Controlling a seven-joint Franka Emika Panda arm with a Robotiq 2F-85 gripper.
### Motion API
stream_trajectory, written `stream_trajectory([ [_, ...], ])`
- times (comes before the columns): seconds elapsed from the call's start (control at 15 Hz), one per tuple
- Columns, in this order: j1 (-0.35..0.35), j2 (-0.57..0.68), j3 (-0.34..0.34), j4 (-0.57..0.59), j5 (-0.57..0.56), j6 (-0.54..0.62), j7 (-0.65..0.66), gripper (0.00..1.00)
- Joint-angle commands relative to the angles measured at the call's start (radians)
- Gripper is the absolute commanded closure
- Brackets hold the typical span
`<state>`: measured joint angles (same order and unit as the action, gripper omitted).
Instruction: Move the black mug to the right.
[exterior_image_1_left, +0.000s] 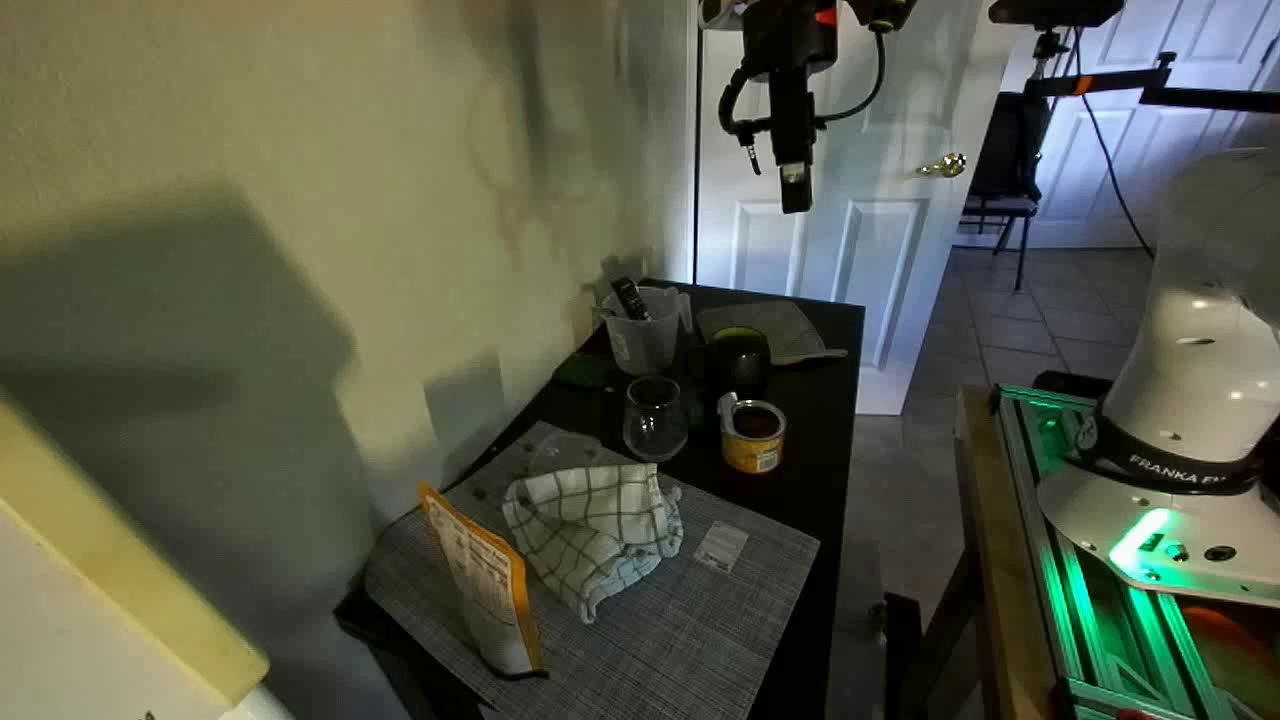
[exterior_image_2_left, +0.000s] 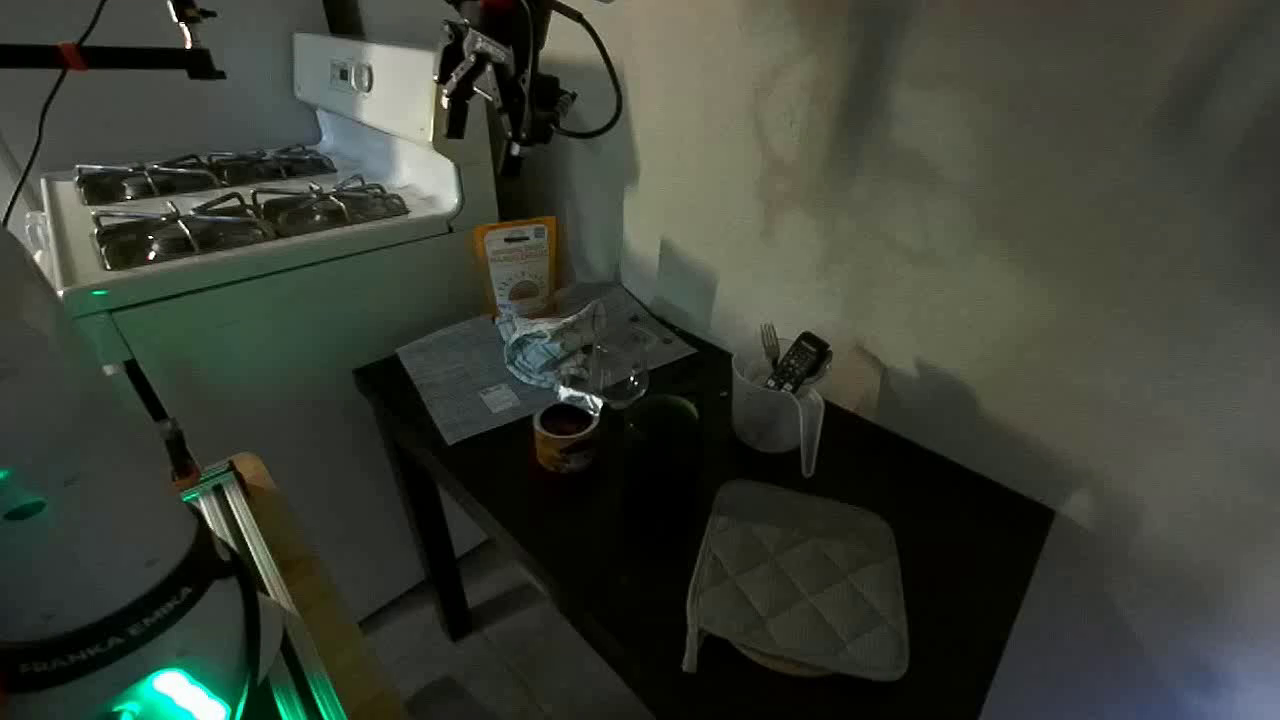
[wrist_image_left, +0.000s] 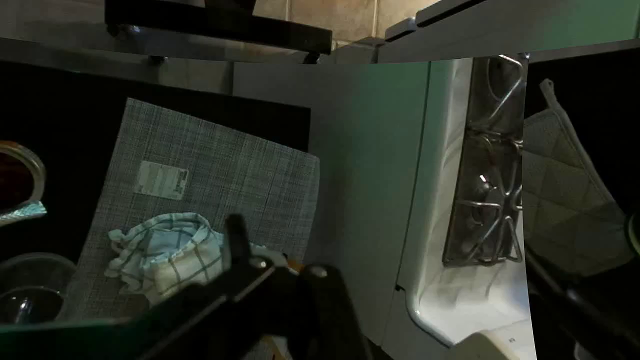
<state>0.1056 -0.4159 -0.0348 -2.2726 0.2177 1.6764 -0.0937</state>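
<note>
Black jaws hang parted above the table (exterior_image_1_left: 815, 450).

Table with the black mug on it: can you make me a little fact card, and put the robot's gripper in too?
Black mug: upright on the dark table, not held
Gripper: open, up high, holding nothing
Near mug: opened can, clear glass, plastic jug, quilted pot holder
In jug: fork, black handset
On placemat: crumpled checked towel, standing pouch
</note>
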Motion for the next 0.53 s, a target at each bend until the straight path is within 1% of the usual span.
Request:
stream_trajectory([
  [0.0, -0.02, 0.001, 0.017, 0.002, 0.006, -0.004, -0.006, 0.0],
  [0.27, -0.02, 0.001, 0.017, 0.002, 0.006, -0.004, -0.006, 0.0],
  [0.4, -0.033, 0.012, 0.015, -0.002, 0.011, 0.049, 0.008, 0.0],
  [0.47, -0.035, 0.029, 0.003, 0.005, 0.023, 0.062, -0.015, 0.0],
])
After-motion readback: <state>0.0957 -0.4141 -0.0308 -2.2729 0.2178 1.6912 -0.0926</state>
